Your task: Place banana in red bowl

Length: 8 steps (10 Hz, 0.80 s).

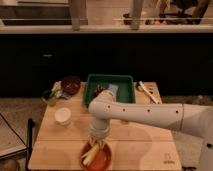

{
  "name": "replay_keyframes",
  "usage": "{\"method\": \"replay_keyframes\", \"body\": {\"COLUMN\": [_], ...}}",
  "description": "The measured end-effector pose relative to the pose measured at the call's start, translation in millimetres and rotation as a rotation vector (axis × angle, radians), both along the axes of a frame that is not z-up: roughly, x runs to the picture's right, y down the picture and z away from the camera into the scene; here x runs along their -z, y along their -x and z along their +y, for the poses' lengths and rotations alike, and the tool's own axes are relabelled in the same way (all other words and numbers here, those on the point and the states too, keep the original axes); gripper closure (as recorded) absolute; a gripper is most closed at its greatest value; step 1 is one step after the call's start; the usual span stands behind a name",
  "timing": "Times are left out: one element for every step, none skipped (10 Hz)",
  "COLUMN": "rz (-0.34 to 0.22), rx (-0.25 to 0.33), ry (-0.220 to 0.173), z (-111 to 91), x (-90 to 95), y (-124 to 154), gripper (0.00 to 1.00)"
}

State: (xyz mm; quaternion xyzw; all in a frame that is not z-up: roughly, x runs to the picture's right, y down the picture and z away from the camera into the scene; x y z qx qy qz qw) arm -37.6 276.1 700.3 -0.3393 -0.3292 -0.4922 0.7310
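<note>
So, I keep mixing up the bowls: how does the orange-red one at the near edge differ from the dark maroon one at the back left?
The wide, shallow, bright orange-red bowl holds the pale yellow banana, with the gripper right above it. The dark maroon bowl looks smaller, deeper and duller, and the arm is nowhere near it. Both are round and stand on the wooden table.

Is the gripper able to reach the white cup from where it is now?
Probably yes. The gripper hangs over the red bowl with the banana; the white cup stands apart to its side, with nothing between them.
</note>
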Motion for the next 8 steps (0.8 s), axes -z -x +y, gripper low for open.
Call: {"method": "replay_keyframes", "body": {"rz": [0.002,0.005,0.006,0.007,0.007,0.007,0.004,0.003], "rx": [-0.001,-0.002,-0.002,-0.002,0.005,0.013,0.021,0.026], "ry": [-0.001,-0.001,-0.001,-0.001,0.001,0.004,0.004,0.001], "z": [-0.1,-0.2,-0.4,-0.5,-0.6,-0.6,-1.1,-2.9], "x": [0.1,-0.3,-0.5,-0.8,-0.8,-0.7,-0.3,0.3], "y": [-0.8,-0.9,-0.4,0.1,1.4,2.4,3.3,2.6], "gripper": [0.2,0.2,0.2,0.2,0.2,0.2,0.2,0.2]}}
